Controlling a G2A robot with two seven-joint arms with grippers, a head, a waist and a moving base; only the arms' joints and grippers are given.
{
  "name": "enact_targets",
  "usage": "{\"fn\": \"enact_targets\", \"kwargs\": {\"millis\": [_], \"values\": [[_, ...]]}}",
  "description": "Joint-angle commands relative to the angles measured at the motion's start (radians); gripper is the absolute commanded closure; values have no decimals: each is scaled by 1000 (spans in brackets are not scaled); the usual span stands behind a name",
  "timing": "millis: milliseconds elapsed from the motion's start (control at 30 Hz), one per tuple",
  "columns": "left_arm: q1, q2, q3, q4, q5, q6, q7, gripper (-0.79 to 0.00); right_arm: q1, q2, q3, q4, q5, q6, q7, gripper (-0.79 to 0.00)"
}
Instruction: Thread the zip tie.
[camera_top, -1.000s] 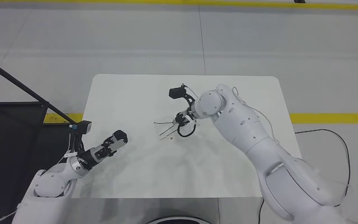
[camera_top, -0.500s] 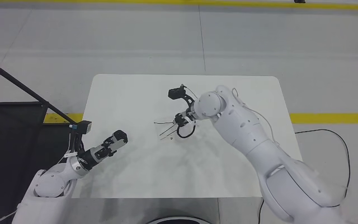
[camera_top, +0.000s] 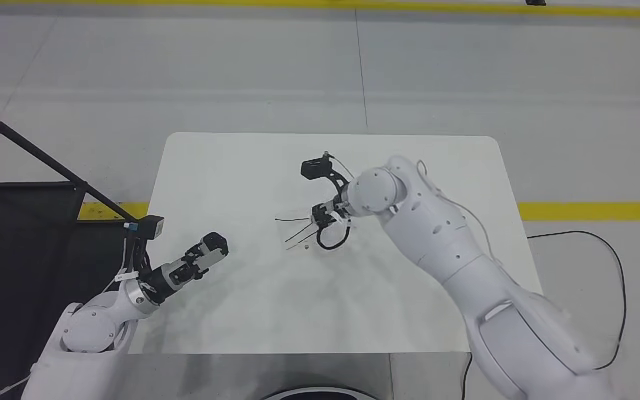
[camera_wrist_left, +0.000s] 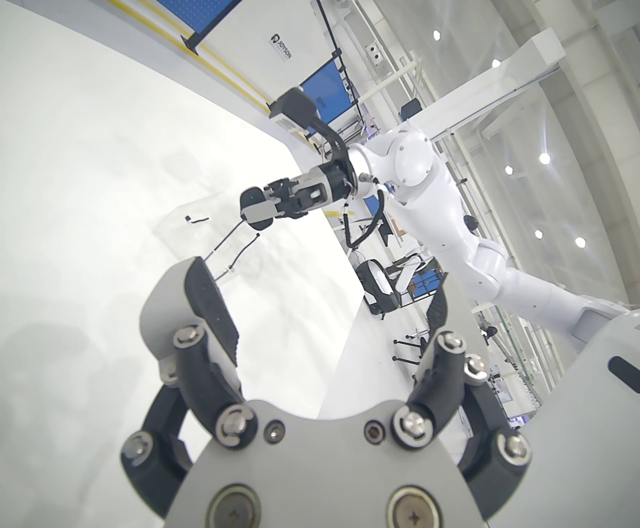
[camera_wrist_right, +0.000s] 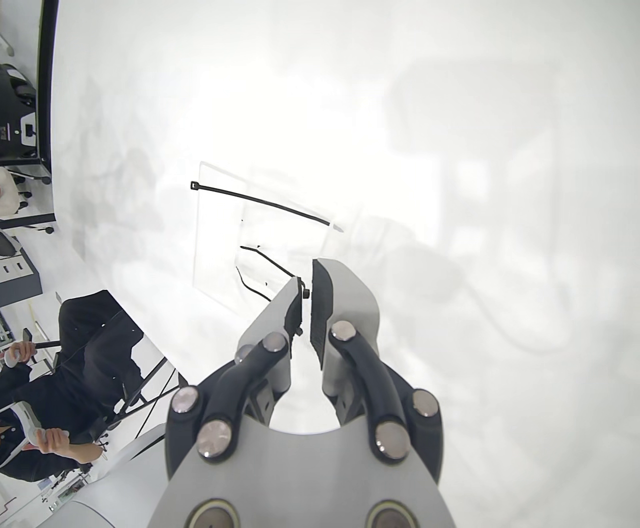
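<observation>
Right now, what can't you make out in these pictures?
- Bent black plastic zip tie: part of it is hidden behind a grey finger of the right gripper, right wrist view; threaded or not, I cannot tell.
- Top view: that tie and the straight black plastic zip tie are too small to separate.
- Clear plastic sheet: its far edge fades into the white table, right wrist view.

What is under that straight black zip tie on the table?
A clear plastic sheet, flat on the white table. The right gripper, closing on a second zip tie, covers the sheet's near corner.
</observation>
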Motion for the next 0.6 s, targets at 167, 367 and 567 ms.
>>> {"fn": "enact_targets", "kwargs": {"millis": [167, 367, 567], "values": [[0, 0, 0, 0, 0, 0, 0, -785, -19, 12, 27, -40, -14, 5, -2, 0], [0, 0, 0, 0, 0, 0, 0, -785, -55, 41, 82, -121, -23, -30, -7, 0], [-12, 5, 8, -7, -34, 18, -35, -785, -129, 93, 157, -331, -91, -67, 38, 0]]}}
